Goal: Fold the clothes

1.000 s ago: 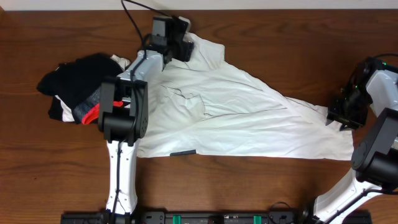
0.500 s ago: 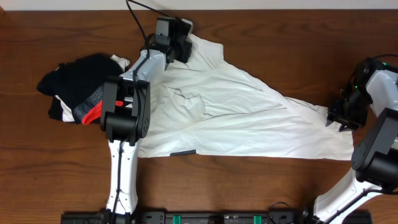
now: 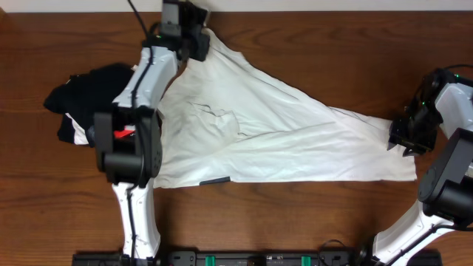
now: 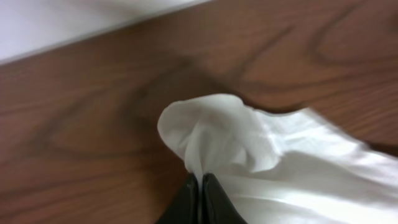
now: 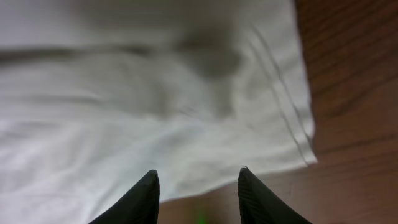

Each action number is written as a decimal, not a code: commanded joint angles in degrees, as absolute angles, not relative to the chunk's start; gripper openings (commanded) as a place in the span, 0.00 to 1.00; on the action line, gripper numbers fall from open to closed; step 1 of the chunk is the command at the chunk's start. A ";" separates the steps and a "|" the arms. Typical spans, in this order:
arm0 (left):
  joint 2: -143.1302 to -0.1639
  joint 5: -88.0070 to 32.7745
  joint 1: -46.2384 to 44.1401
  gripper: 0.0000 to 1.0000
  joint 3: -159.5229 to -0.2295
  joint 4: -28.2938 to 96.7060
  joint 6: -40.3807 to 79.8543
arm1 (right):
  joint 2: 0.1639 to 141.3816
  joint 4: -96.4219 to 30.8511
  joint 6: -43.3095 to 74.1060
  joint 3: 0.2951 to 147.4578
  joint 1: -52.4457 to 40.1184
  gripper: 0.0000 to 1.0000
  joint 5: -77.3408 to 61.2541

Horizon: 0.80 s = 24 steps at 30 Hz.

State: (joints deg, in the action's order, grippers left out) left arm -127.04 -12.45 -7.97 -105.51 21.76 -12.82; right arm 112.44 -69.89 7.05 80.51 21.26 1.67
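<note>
The clothes, a large white T-shirt (image 3: pixel 273 137), lie spread across the wooden table from the far left corner to the right side. My left gripper (image 3: pixel 198 46) is at the shirt's far-left corner and is shut on a bunched fold of white cloth (image 4: pixel 205 134); its jaws (image 4: pixel 200 180) are pressed together with fabric between them. My right gripper (image 3: pixel 394 140) hovers at the shirt's right end, open. In the right wrist view its fingers (image 5: pixel 199 180) straddle the shirt's hem (image 5: pixel 261 158) with nothing between them.
A pile of black garments (image 3: pixel 89 96) with a grey-and-red band (image 3: pixel 111 134) lies at the left, beside my left arm. The table's far edge (image 4: pixel 74 37) runs just beyond the left gripper. Bare wood (image 3: pixel 310 222) lies in front of the shirt.
The left gripper has shut on the shirt's far-left corner and pulled it toward the far left, drawing the cloth taut. The right gripper has stayed put.
</note>
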 commanded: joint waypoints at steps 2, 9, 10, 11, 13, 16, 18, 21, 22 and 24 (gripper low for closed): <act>-122.69 -11.31 -7.84 0.06 -107.22 25.76 -13.93 | 111.22 -70.04 7.66 80.40 21.58 0.40 1.45; -120.75 -11.35 -7.92 0.06 -107.22 39.07 -13.91 | 111.22 -70.04 7.66 80.40 21.58 0.40 1.50; -120.62 -11.35 -8.05 0.06 -107.22 41.39 -13.91 | 111.22 -70.02 7.66 80.40 21.58 0.40 1.48; -120.51 -11.35 -8.14 0.06 -107.22 43.66 -13.91 | 111.22 -69.82 7.68 80.40 21.58 0.40 1.45; -120.42 -11.33 -8.60 0.06 -107.22 48.51 -13.91 | 111.22 -69.60 7.68 80.40 21.58 0.39 1.48; -120.31 -11.33 -9.32 0.06 -107.22 53.89 -13.89 | 111.22 -69.60 7.66 80.40 21.58 0.39 1.48; -120.20 -11.33 -9.93 0.06 -107.22 57.41 -13.87 | 111.22 -69.65 7.66 80.40 21.58 0.40 1.48; -120.05 -11.33 -11.05 0.06 -107.22 63.02 -13.61 | 111.22 -69.63 7.66 80.40 21.58 0.40 1.48; -120.05 -11.33 -11.40 0.05 -107.22 64.45 -13.45 | 111.22 -69.63 7.66 80.40 21.58 0.40 1.48; -120.05 -11.29 -12.14 0.06 -107.22 67.59 -13.45 | 111.22 -69.41 7.66 80.40 21.58 0.40 1.48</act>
